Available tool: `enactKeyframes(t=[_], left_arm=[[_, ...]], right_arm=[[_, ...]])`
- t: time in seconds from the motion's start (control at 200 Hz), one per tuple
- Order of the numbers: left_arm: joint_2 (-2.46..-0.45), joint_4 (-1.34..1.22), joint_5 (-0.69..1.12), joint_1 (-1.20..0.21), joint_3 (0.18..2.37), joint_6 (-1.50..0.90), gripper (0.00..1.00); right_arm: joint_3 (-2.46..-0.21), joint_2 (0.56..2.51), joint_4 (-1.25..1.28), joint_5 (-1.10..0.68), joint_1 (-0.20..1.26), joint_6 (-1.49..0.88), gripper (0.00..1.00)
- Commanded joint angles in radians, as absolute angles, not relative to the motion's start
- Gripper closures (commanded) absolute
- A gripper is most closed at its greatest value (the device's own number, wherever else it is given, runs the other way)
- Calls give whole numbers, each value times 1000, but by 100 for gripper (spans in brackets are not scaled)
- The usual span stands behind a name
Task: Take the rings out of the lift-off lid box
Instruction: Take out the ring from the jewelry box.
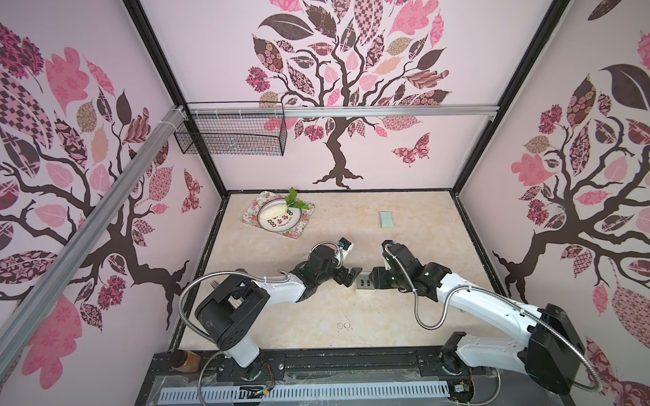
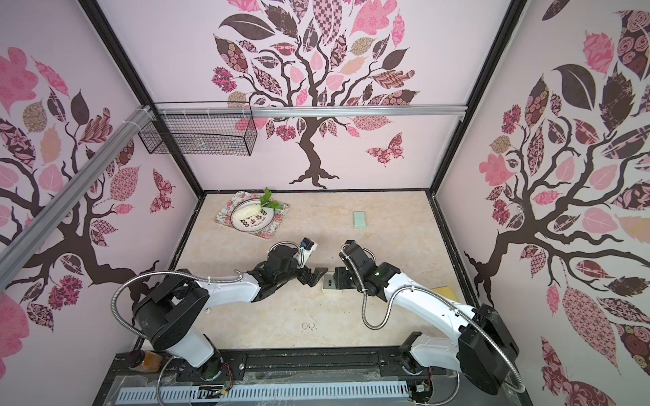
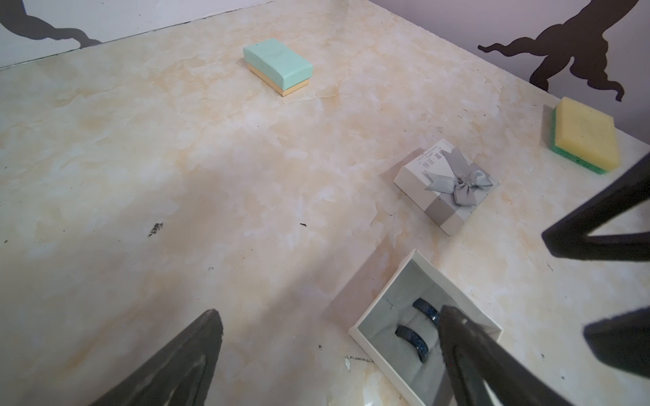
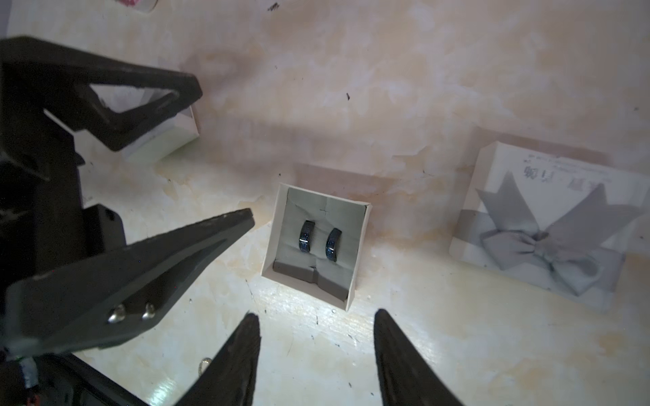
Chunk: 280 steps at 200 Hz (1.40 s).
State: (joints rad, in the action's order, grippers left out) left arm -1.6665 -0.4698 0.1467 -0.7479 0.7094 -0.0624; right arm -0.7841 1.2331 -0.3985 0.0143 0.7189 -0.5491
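Presently two black rings [image 4: 305, 237] sit half-sunk inside the open box [image 4: 275, 232], mid-table. My right gripper [image 4: 316, 314] hovers just right of it, jaws parted, empty; my left gripper [image 4: 223, 153] stands wide, empty. Recommend straddling one band squarely, closing gently, lifting straight.

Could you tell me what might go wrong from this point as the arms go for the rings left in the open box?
1. The two dark rings sit wedged in the foam insert of the open box, with only their upper arcs showing. The right gripper could slip off them, or drag the light box up, since the left gripper is open and clamps nothing.
2. Both grippers crowd the small box, so their fingers may collide.
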Motion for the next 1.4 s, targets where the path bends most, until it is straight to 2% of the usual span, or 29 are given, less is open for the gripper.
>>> enactKeyframes(t=[0.0,0.06,0.27,0.535,1.395], left_arm=[[-1719,-602,120,-773,761,-44,2],[-1749,-643,104,-788,761,-31,2],[-1836,-762,57,-796,740,-47,2],[-1886,-909,30,-796,686,-44,2],[-2013,-1039,9,-796,649,-48,2]], right_arm=[[-792,1273,-366,-3,724,-567,57],[-791,1289,-356,-7,723,-566,60],[-790,1344,-318,-18,726,-565,62],[-788,1401,-287,-25,726,-559,71],[-785,1562,-226,44,727,-559,73]])
